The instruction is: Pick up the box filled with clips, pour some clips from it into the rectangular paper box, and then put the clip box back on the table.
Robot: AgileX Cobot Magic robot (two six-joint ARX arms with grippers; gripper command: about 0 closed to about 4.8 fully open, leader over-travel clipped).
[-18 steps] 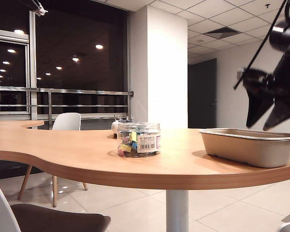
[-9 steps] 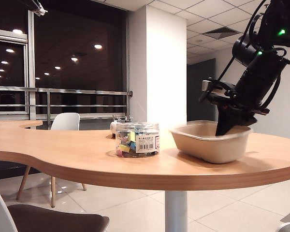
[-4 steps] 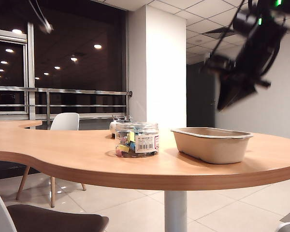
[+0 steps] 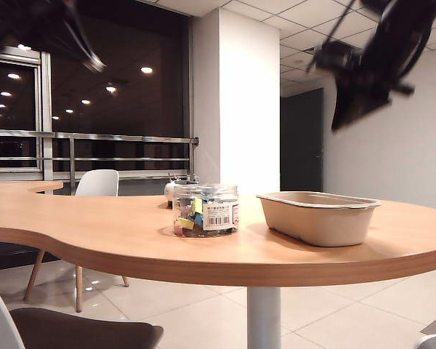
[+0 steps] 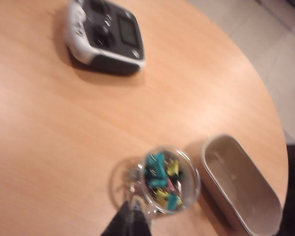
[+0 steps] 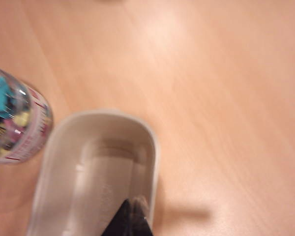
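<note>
A short, round, clear plastic jar (image 4: 206, 210) stands upright on the light wood table (image 4: 116, 233), near the front edge and left of centre in the exterior view. It has no lid on and holds a heap of small binder clips (image 5: 163, 183) in teal, yellow, pink and black. A white barcode label edged in red faces the exterior camera.

Just beside the jar, to its right in the exterior view and not touching it, sits the beige oblong paper tray (image 4: 317, 216). Seen from the wrist cameras, its inside is bare, with nothing in it.

Farther back on the table lies a white and dark grey handheld device (image 5: 105, 35); in the exterior view the jar hides most of it.

Both arms are heavily blurred in the exterior view. The right gripper (image 4: 345, 113) hangs high above the tray, dark and smeared. In its own wrist view its fingertips (image 6: 132, 216) are pressed together, holding nothing, over the tray's rim. The left gripper (image 5: 130, 216) shows in its wrist view as a dark closed point, empty, above the table beside the jar. In the exterior view, only a dark streak at the upper left marks that arm.
</note>
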